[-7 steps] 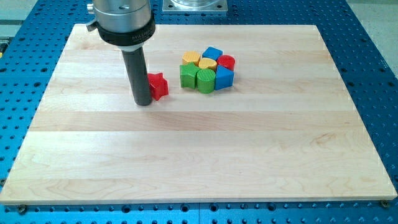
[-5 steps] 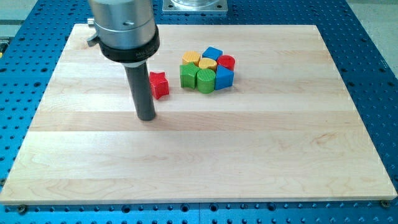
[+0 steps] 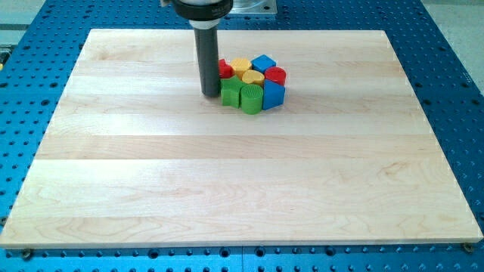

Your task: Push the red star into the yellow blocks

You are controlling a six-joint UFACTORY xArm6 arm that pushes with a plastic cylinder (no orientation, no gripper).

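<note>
My tip [image 3: 209, 94] presses the red star [image 3: 224, 69] against the yellow blocks [image 3: 240, 66], upper centre; no end effector jaws exist.

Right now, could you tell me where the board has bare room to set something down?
The wooden board is bare below and to both sides of the cluster. It is crowded near the view's top centre: my tip stands left of the green blocks, beside the red star and yellow blocks.

A straight, dark grey cylindrical rod hangs from a wider black collar at the view's top; my tip [image 3: 209, 94] ends flat and blunt.
</note>
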